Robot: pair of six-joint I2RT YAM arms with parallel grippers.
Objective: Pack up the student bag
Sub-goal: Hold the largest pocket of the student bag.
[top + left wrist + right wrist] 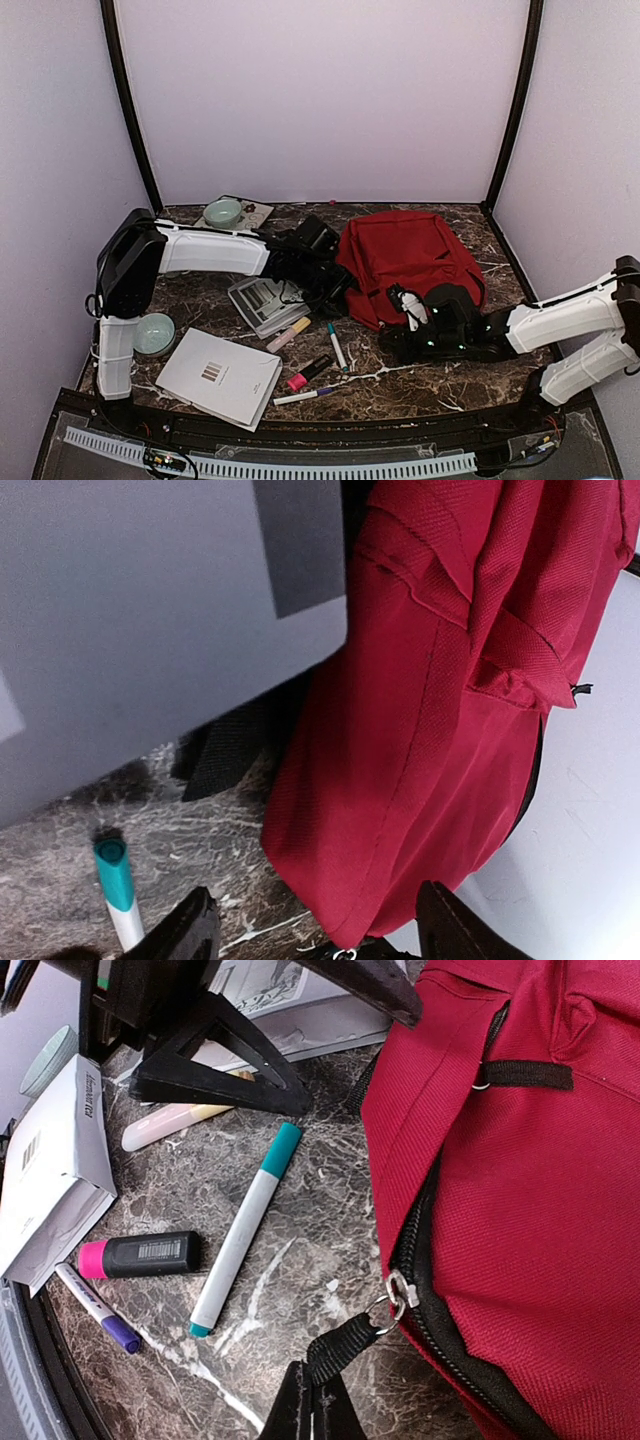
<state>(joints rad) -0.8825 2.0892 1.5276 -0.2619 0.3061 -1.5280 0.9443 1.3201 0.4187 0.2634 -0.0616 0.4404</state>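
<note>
Student bag contents hidden; R claw pinching zip pull.

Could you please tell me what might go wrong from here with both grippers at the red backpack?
1. The right gripper is shut on only the black zip pull of the student bag. A tug might drag the whole bag rather than run the zip, since the left gripper, jaws apart around the bag's lower edge, is not yet clamping it.
2. The teal-capped marker lies close beside that gripper and could get knocked away.
</note>
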